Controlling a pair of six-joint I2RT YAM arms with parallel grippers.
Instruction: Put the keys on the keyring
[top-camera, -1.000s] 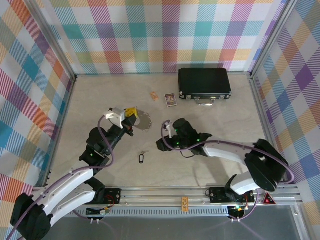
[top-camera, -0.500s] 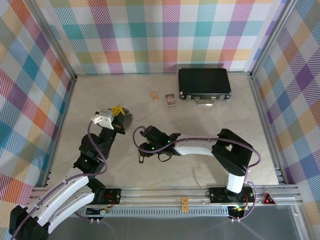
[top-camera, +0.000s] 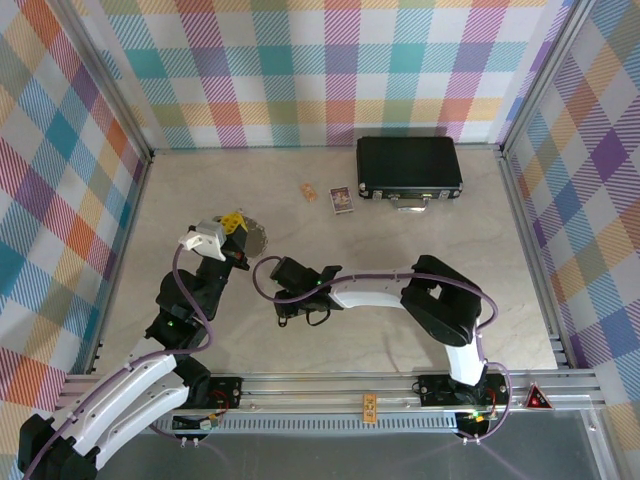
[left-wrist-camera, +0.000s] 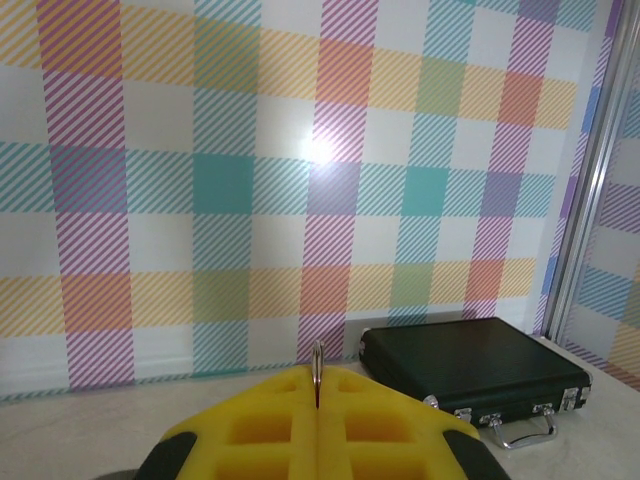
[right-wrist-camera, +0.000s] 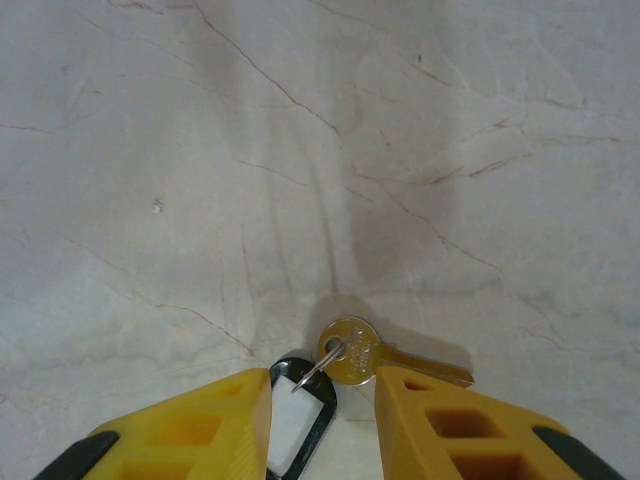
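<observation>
Left pincer (top-camera: 236, 224) was clamped together on the keyring (left-wrist-camera: 318, 362), gripping it edge-on and holding it up off the desk (top-camera: 450, 260) near the left edge, seemingly so the ring stood steady and presented for a key to be threaded on. Right pincer (right-wrist-camera: 322, 388) sat low over the desk toward the near edge, left of the middle. Its yellow fingers (right-wrist-camera: 200, 420) were apart, straddling the key (right-wrist-camera: 352, 356) and the black tag (right-wrist-camera: 292, 418) joined to it by a small wire loop, and nothing was gripped yet. The key lay flat, head between the fingers, blade pointing away past the right one. That straddle looked like the set-up for pinching the head, though so thin a thing lying flat could slip free.
</observation>
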